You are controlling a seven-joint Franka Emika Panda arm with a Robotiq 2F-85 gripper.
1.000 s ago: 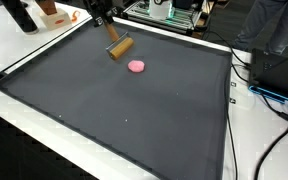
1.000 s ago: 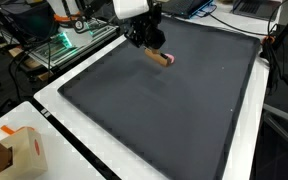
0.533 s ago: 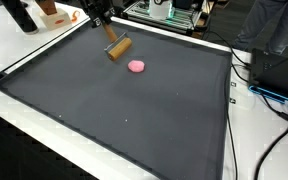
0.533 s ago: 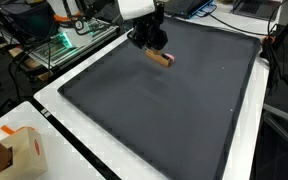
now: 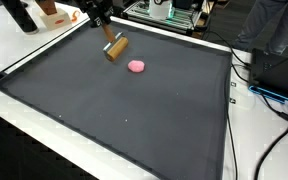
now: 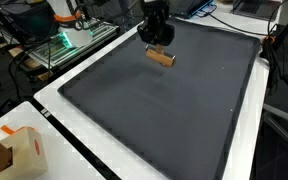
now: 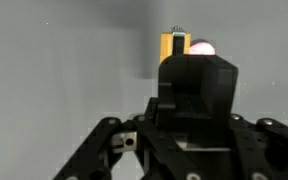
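Exterior view: wooden roller [image 5: 116,47] held in gripper above black mat [image 5: 134,110], white table [image 5: 24,45], cables [image 5: 276,98].

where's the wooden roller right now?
In an exterior view, the wooden roller is held in the gripper above the black mat, near its far edge; the pink ball sits just apart from it.

Most of the wide dark grey mat [image 5: 124,115] lies open, and free passage is offered across its middle and near edge in both exterior views. Near the mat's far corner, room is taken up by a short tan wooden cylinder [image 5: 116,48] held above the mat in the gripper, with a small pink round lump [image 5: 136,66] near it toward the mat's middle. Beyond the mat's far edge the way is closed by metal equipment racks [image 5: 164,12]. Black cables [image 5: 246,75] are strewn off one side edge, and a cream cardboard box [image 6: 22,152] is set off a near corner.
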